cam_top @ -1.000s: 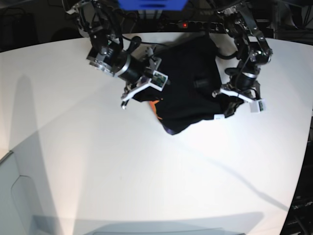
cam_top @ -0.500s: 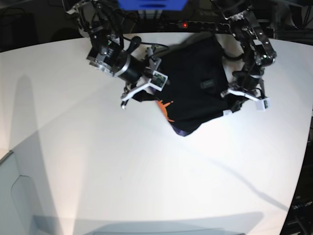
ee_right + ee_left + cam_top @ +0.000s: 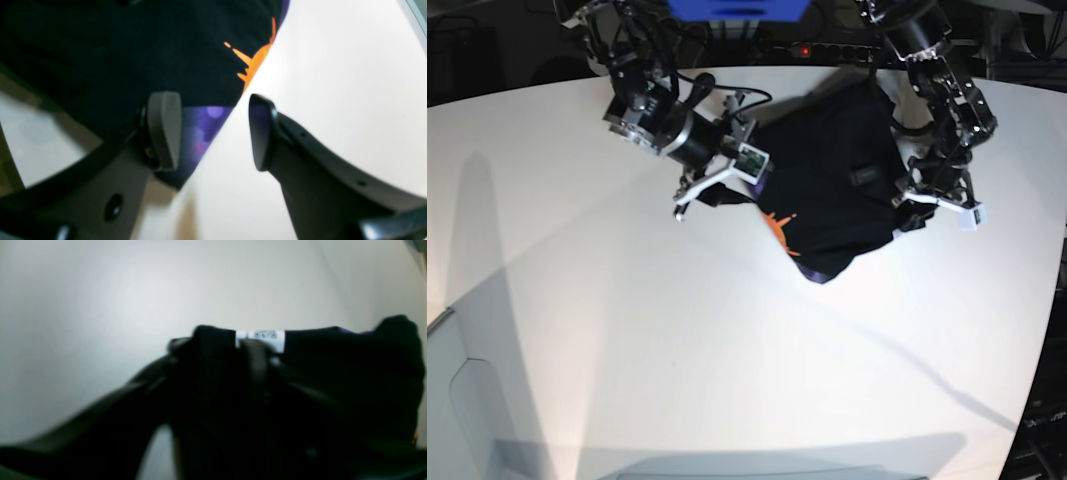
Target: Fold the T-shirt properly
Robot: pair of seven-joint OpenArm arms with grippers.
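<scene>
Since the earlier frames the T-shirt (image 3: 832,190) has shifted toward the left arm's side of the table (image 3: 627,330). The left gripper (image 3: 932,210) has moved outward with it. The orange patch (image 3: 779,222) has swung away from the right gripper (image 3: 712,185), which has barely moved.

Location: the shirt lies bunched at the far edge of the table, between the two arms. Its loose lower corner points toward the near side.

Left gripper: in the left wrist view, black cloth (image 3: 300,390) fills the space at the fingers, with the white tag (image 3: 260,338) at the fold. The fingers themselves are dark and blurred there. From the base view it is judged to be opening at the shirt's edge.

Right gripper (image 3: 213,133): jaws stand apart, nothing between them. One pad (image 3: 163,128) lies against or just over the purple patch (image 3: 200,133); the other stands over bare table.

Governing relation: the shirt lies to the inner side of the right gripper and is pulled away from it. The left arm is letting go. The right arm is nearer the collar side and would have to reach inward to grasp.
</scene>
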